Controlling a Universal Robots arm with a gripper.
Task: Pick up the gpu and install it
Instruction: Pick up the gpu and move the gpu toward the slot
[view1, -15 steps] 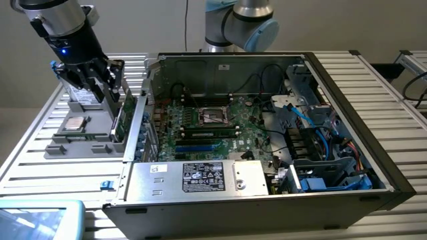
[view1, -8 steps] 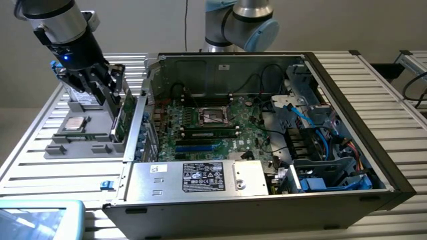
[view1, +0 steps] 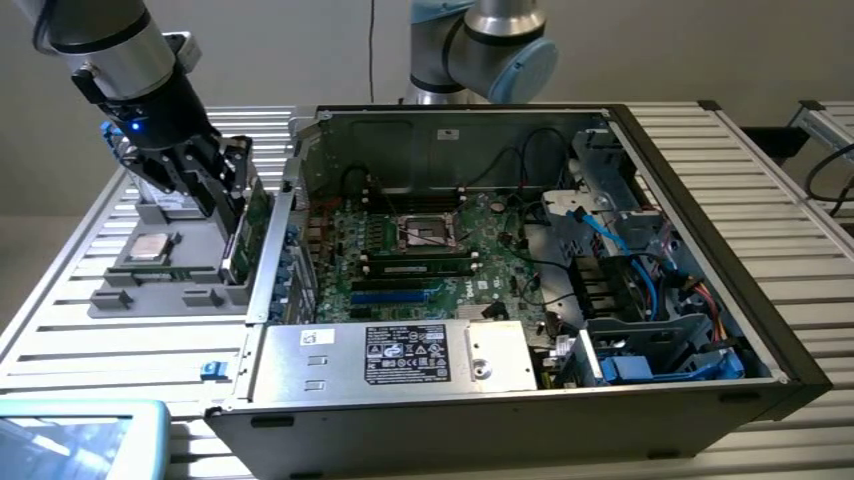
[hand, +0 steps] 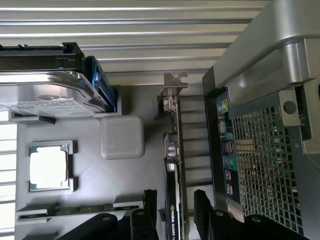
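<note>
GPU (view1: 248, 215), flat card w/ green circuit board and silver end bracket, stands on edge in a grey moulded parts tray (view1: 134, 297), on the tray side nearest the open black-and-silver PC case (view1: 747, 330).

Ext. view: silver-and-black robot arm (view1: 114, 50) enters from the upper corner on the exterior view's left, wrist angled down toward the tray, small blue light lit on its body. Black gripper (view1: 220, 195) points down over the card's top edge, fingers spread, one on each side of the card. Card sits in its slot, not lifted. Square silver CPU chip (view1: 150, 246) lies flat in the tray, near the card on the exterior view's left. Tray and case both rest on a slatted aluminium table (view1: 67, 340).

Wrist view: card seen edge-on, bracket at the end away from the gripper. Two black fingers (hand: 150, 207) straddle it, open, w/ a visible gap between each finger and the card, so no contact. Silver hard drive w/ blue side rail (hand: 47, 95) and a pale grey square block (hand: 122, 136) sit in the tray beside the card. Perforated metal case wall is just beside the card on its other side.
</note>
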